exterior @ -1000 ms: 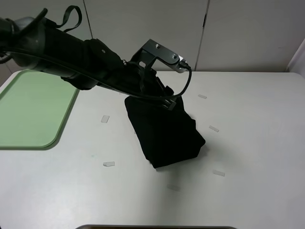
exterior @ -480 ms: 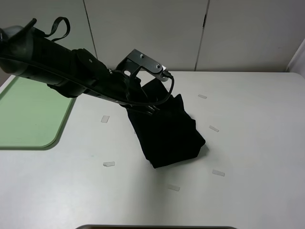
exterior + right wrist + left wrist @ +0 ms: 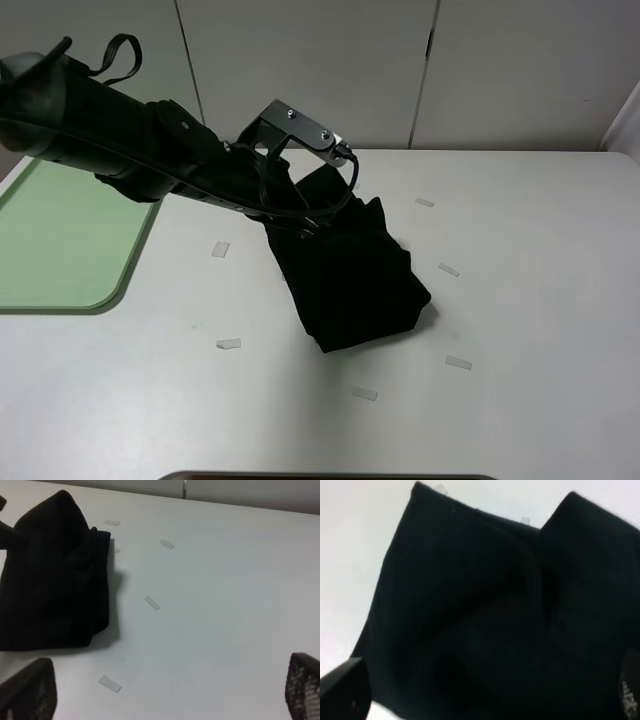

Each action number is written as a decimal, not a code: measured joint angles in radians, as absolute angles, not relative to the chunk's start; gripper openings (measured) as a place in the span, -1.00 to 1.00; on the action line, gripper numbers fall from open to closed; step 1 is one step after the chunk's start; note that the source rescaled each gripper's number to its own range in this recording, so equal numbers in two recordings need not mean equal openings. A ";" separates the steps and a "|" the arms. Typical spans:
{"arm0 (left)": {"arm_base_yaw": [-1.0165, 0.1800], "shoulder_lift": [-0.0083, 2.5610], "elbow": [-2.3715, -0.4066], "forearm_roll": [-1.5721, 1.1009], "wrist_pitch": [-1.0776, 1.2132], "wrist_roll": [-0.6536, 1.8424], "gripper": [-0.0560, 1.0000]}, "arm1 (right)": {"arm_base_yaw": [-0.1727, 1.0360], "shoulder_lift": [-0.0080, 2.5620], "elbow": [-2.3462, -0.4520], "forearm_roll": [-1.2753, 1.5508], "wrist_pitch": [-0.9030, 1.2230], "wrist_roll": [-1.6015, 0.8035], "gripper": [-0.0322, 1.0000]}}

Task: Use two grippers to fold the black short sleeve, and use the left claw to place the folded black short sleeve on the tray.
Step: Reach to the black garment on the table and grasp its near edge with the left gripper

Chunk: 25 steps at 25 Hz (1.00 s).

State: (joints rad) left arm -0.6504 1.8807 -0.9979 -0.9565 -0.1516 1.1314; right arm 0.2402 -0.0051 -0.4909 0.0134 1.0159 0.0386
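Observation:
The black short sleeve point(image 3: 350, 280) lies folded in a bundle at the middle of the table, and it also shows in the right wrist view point(image 3: 50, 580). My left gripper point(image 3: 308, 208) hangs over its far left edge. In the left wrist view the cloth point(image 3: 480, 595) fills the picture, and the left gripper point(image 3: 485, 692) has its fingertips point(image 3: 342, 690) wide apart, open around the cloth. The mint-green tray point(image 3: 60, 240) lies at the table's left edge. My right gripper point(image 3: 165, 695) is open and empty, off to the right of the shirt and out of the high view.
Several small pieces of pale tape point(image 3: 228, 344) lie on the white table point(image 3: 520, 260) around the shirt. A wall of pale panels stands behind the table. A dark edge point(image 3: 330, 476) shows at the table's front.
My left arm has drawn back to the left, uncovering the shirt's far corner. The shirt has stayed in place. In the last half second the arm barely moved.

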 joint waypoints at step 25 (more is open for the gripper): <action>-0.650 2.034 -1.074 -0.955 -0.176 1.232 1.00 | 0.240 -0.005 -0.491 0.013 1.016 0.039 1.00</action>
State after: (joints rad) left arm -0.6498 2.0341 -1.0743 -0.9546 -0.1756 1.2318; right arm 0.2402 -0.0051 -0.4909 0.0134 1.0159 0.0386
